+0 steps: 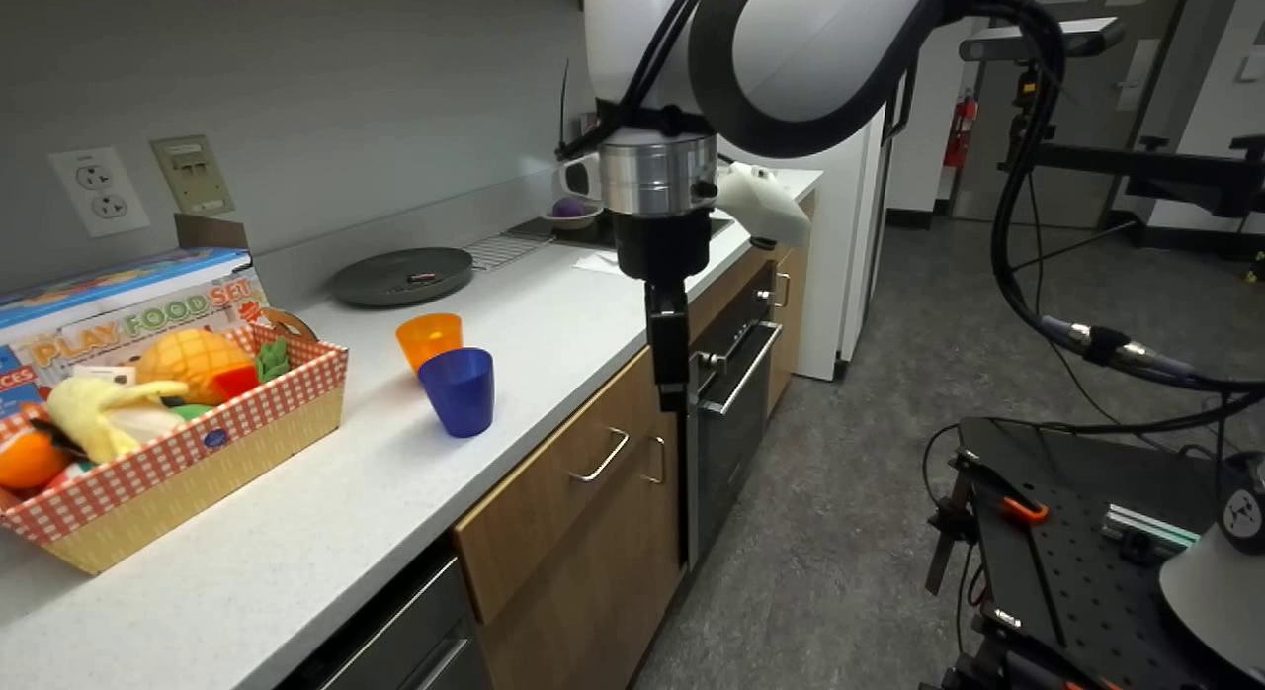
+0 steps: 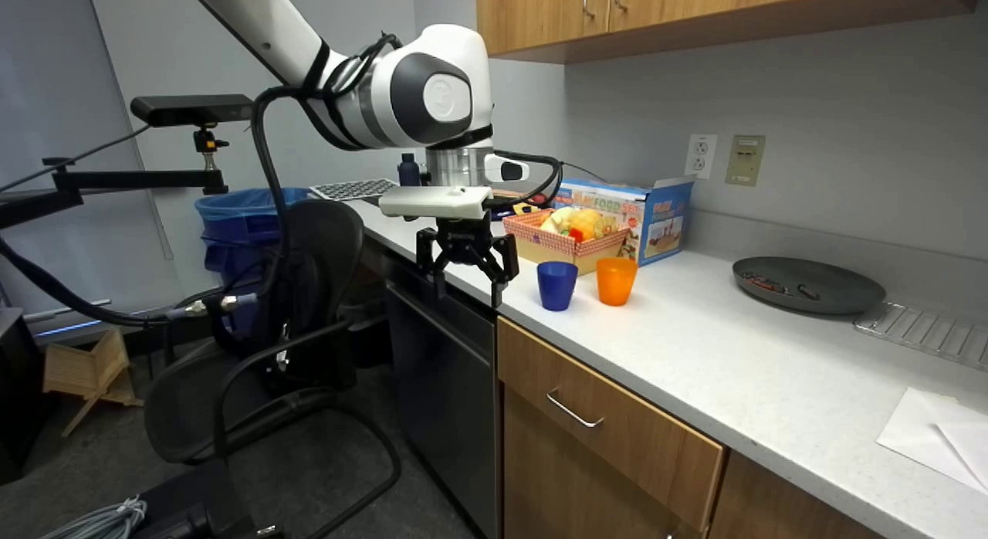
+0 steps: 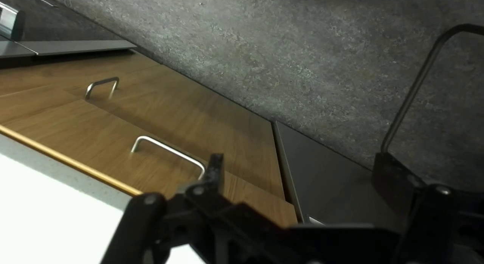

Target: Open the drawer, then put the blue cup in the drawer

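Gripper point(image 2: 468, 292): hangs from the white arm point(image 2: 440, 91), pointing straight down, just out past the front edge of the counter point(image 2: 718, 346).
Fingers point(image 2: 496, 293): spread wide apart, with only air between the tips, so they have hold of nothing.
Blue cup point(image 2: 556, 286): stands upright on the counter, near its front edge, just beside the orange cup point(image 2: 617, 281) and apart from the gripper.
Orange cup: upright too, set a little farther back from the edge; a narrow gap shows between the two in an exterior view.
Drawer point(image 2: 617, 435): light brown wood front, right under the counter's edge; it looks closed or very nearly, though I cannot tell whether it sits fully flush.
Handle point(image 2: 571, 412): slim metal bar along the drawer front, apart from the gripper; in the wrist view one finger covers an end of it.
Dark panel point(image 2: 444, 384): grey front right next to the drawer, below the same counter.
Basket point(image 1: 227, 473): red-checked at the top, near the cups, filled with toy food point(image 1: 193, 364), a peeled banana point(image 1: 84, 413) among it.
Box point(image 2: 665, 222): stands behind the basket, "Play Food Set" printed on it.
Dish point(image 2: 845, 293): round, dark grey, farther along toward the wall point(image 2: 834, 161), with small bits point(image 2: 766, 284) lying in it.
Rack point(image 2: 926, 330): metal wire, lying flat just beside the dish.
Papers point(image 2: 926, 431): white, flat on the counter.
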`<state>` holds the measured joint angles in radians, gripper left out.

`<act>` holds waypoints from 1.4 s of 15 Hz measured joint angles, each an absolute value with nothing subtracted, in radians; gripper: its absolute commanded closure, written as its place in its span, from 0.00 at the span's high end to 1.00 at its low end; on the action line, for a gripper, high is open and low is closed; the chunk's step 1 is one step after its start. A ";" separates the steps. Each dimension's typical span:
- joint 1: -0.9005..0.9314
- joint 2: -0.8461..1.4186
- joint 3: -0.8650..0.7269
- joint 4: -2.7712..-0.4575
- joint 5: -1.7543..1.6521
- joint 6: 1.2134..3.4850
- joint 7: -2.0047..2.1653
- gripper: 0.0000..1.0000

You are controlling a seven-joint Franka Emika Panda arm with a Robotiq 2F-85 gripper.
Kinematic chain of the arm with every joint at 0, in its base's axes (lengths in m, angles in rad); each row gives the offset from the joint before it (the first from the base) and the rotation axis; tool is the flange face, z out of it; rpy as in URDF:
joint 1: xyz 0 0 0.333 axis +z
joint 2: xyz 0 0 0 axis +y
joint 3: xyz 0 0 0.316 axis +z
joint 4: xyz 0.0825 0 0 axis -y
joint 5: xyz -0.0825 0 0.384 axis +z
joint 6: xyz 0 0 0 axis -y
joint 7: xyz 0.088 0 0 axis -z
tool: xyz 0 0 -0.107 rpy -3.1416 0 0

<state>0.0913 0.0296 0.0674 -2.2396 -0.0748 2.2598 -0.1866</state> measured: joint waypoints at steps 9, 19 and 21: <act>0.087 0.083 0.063 -2.287 -0.117 2.403 -0.294 1.00; 0.087 0.326 -0.072 -2.329 -0.626 2.799 -0.207 1.00; 0.096 0.394 -0.117 -2.294 -0.699 2.847 -0.149 1.00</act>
<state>0.0963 0.3938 -0.1167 -2.2941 -0.6993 2.8471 -0.1486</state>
